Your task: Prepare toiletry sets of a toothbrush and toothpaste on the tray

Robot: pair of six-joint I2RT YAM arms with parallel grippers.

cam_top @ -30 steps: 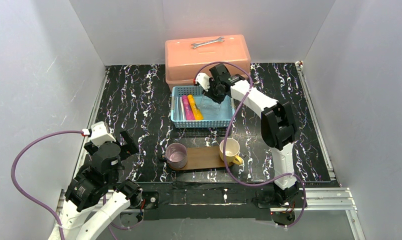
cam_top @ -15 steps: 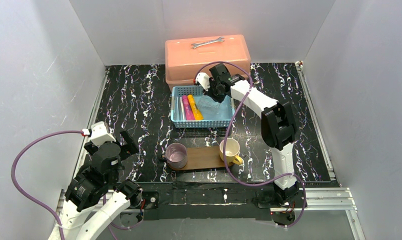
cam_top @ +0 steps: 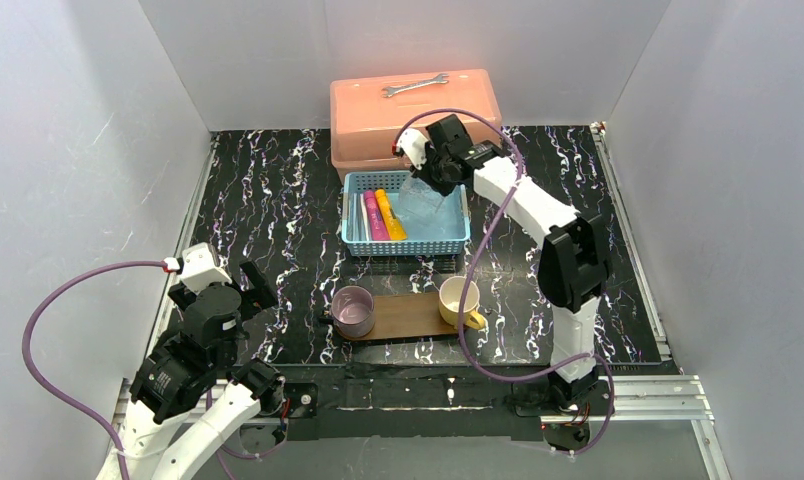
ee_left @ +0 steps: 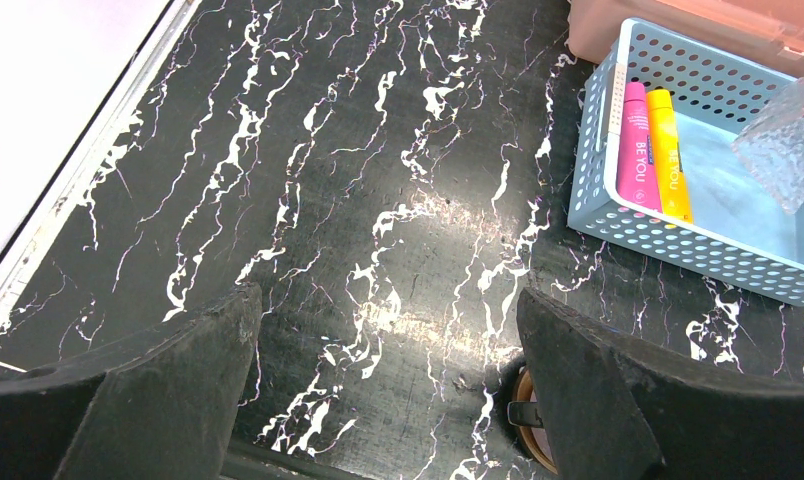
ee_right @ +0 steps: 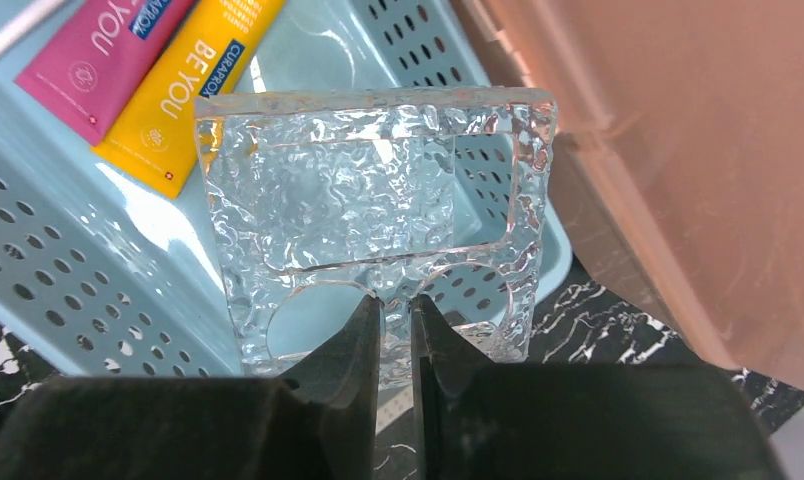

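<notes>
A magenta-pink toothpaste tube [cam_top: 373,215] and a yellow one [cam_top: 389,214] lie side by side in the left of a light-blue basket [cam_top: 408,246]. Slim pale toothbrushes [cam_top: 356,216] lie at their left. My right gripper [ee_right: 396,305] is shut on the lower edge of a clear textured plastic holder [ee_right: 368,200], held tilted above the basket's back right. The dark-brown tray [cam_top: 408,315] lies nearer me with a cup at each end. Far off at the near left, my left gripper [ee_left: 388,310] hangs open over bare tabletop.
A purple cup [cam_top: 353,310] and a cream-yellow cup [cam_top: 460,300] stand on the tray's ends. A salmon-pink box [cam_top: 415,120] with a steel wrench [cam_top: 415,86] on its lid sits right behind the basket. White walls enclose the black marbled table.
The right gripper closed on the clear holder and lifted it up and back out of the basket. The left arm has not moved.
</notes>
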